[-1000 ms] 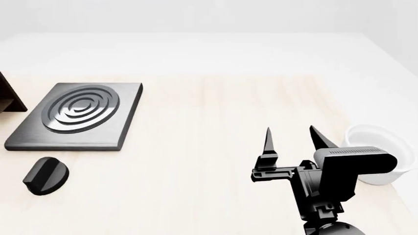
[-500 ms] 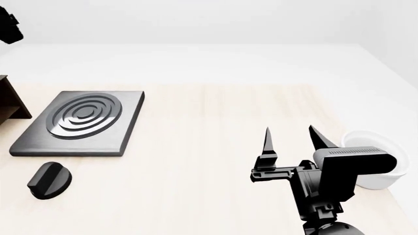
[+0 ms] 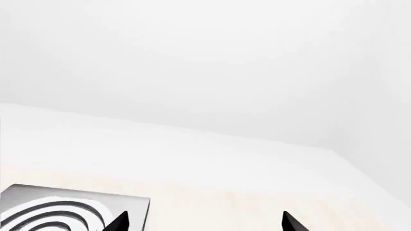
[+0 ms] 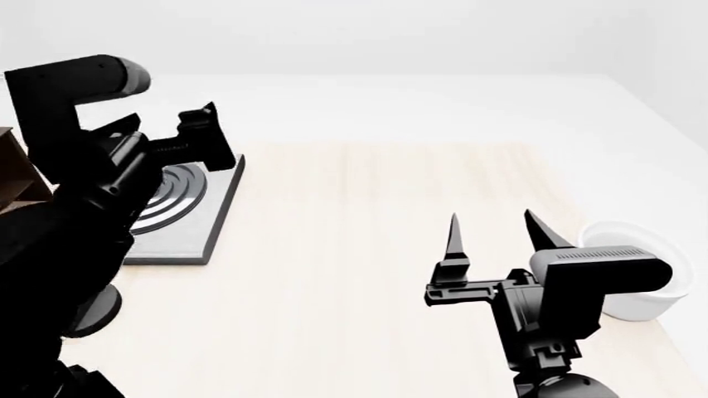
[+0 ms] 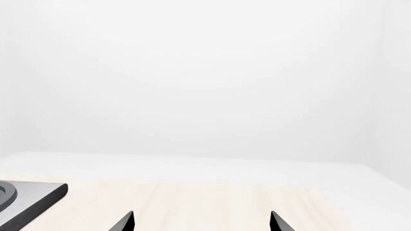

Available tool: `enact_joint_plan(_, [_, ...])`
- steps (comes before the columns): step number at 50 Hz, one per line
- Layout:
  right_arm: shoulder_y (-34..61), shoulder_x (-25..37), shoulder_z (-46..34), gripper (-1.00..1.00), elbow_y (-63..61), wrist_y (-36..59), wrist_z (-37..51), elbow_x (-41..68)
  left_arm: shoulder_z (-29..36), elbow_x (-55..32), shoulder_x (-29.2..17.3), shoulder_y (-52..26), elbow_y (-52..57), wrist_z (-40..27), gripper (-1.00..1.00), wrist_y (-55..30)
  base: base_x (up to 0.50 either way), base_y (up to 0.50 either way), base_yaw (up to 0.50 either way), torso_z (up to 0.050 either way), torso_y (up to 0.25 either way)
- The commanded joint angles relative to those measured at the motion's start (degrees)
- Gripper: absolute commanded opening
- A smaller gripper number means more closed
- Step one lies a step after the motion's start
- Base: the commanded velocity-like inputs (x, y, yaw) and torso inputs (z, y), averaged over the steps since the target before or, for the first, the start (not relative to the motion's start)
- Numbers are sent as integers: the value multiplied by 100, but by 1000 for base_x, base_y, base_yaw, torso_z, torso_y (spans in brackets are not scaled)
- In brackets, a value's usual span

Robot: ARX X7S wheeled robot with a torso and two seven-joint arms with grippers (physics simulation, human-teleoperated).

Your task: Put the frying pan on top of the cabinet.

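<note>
The frying pan is out of view in every frame. Only a brown sliver of the cabinet (image 4: pixel 12 178) shows at the head view's far left edge, behind my left arm. My left gripper (image 4: pixel 205 141) is raised over the grey burner plate; in the left wrist view (image 3: pixel 204 224) its two tips stand wide apart with nothing between them. My right gripper (image 4: pixel 498 236) hovers over the light wooden table, open and empty, next to the white bowl; in the right wrist view (image 5: pixel 201 222) its tips are also wide apart.
A square grey burner plate (image 4: pixel 182 220) with rings lies at the left, partly behind my left arm; it also shows in the left wrist view (image 3: pixel 64 211) and the right wrist view (image 5: pixel 32 195). A black knob (image 4: pixel 98 311) sits in front of it. A white bowl (image 4: pixel 642 305) stands at the right edge.
My left arm has risen into the head view at the left and now covers part of the burner plate, the knob and the cabinet. The right arm has not moved.
</note>
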Motion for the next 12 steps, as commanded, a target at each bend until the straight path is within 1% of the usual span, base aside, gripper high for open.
enact_joint_plan(1, [18,6,-80,100,84,-114,2,-75,498,-282,135,2132,1310,391,100,1030,0,0,0,0,0])
enact_joint_plan(2, [16,8,-87,100,88,-122,7,-86,576,-202,116,2257,1349,419,100,1190,0,0,0,0,0])
enact_joint_plan(6, [14,12,-108,100,97,-162,5,-100,638,-211,143,2501,1323,491,100,1320,0,0,0,0,0])
enact_joint_plan(12, [14,42,-148,100,53,-182,40,-170,718,-250,159,2622,1235,514,100,1328,0,0,0,0,0])
